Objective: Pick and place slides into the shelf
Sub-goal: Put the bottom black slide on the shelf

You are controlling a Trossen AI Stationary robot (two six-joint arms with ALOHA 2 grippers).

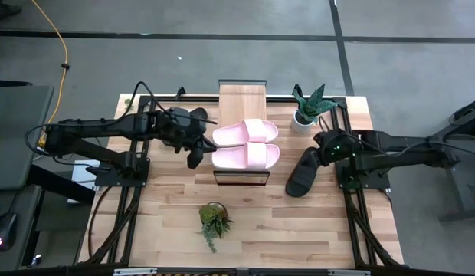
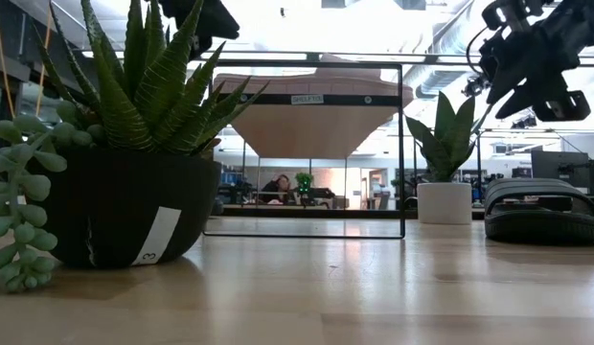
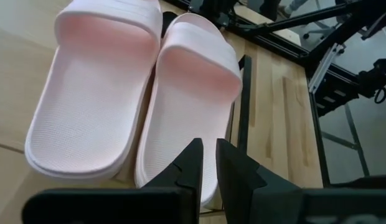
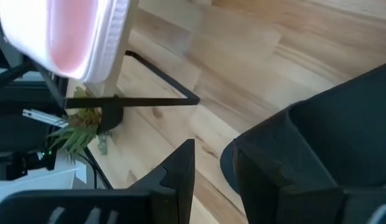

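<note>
Two pale pink slides (image 1: 245,132) (image 1: 247,156) lie side by side, soles down, on the shelf's light-wood top (image 1: 241,96), heels toward the table's left. My left gripper (image 3: 210,168) hovers by the heel of the nearer pink slide (image 3: 193,93), its fingers nearly together, holding nothing. One black slide (image 1: 303,175) (image 2: 541,211) lies on the tabletop right of the shelf. My right gripper (image 4: 215,168) (image 2: 532,91) hangs above it, slightly open and apart from it. I cannot make out the second black slide.
A plant in a white pot (image 1: 308,107) stands at the far right of the shelf. A plant in a dark pot (image 1: 213,222) (image 2: 125,192) sits near the table's near edge. The shelf's thin black frame (image 2: 402,144) stands mid-table. A person (image 2: 283,187) sits far behind.
</note>
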